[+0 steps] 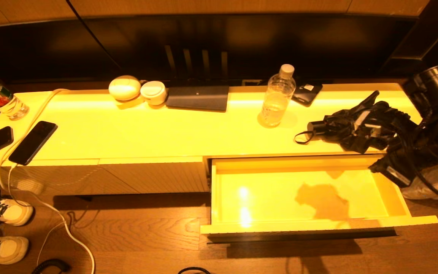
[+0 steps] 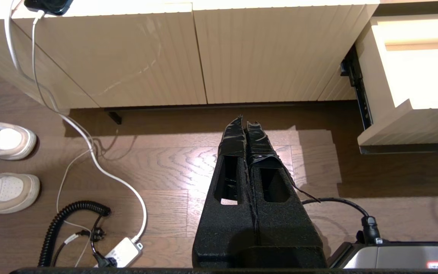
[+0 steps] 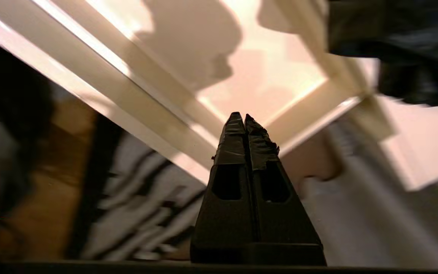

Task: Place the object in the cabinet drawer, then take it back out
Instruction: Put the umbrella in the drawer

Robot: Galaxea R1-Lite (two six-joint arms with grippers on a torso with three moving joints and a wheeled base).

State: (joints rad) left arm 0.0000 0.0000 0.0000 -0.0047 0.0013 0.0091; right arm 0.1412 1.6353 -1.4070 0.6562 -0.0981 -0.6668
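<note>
Two claws pressed together, drawer pulled out

Two arms show differently across the views. Nearest, the left wrist view alone shows the left claw (image 2: 245, 122) hanging over the wooden floor (image 2: 158, 167), its fingers pressed together and holding nothing, with a white cable (image 2: 89, 146), a power strip (image 2: 122, 252) and a pair of white shoes (image 2: 2, 139) nearby; this claw is absent from the head view.

The right wrist view, blurred, shows the right claw (image 3: 240, 118) also pressed together and empty, tilted above a corner of the drawer (image 3: 310, 114). In the head view the right arm (image 1: 409, 152) reaches in from the right edge, beside that same corner.

The drawer (image 1: 318, 224) stands pulled out with its glossy inside bare. Farther back, on the table (image 1: 146, 133), lies a folded black umbrella (image 1: 352, 127) just behind the drawer's right end. Beyond it stand a clear bottle (image 1: 278, 97), a dark flat box (image 1: 198, 97), two round white things (image 1: 137, 89), and two phones (image 1: 32, 142) at the left.
</note>
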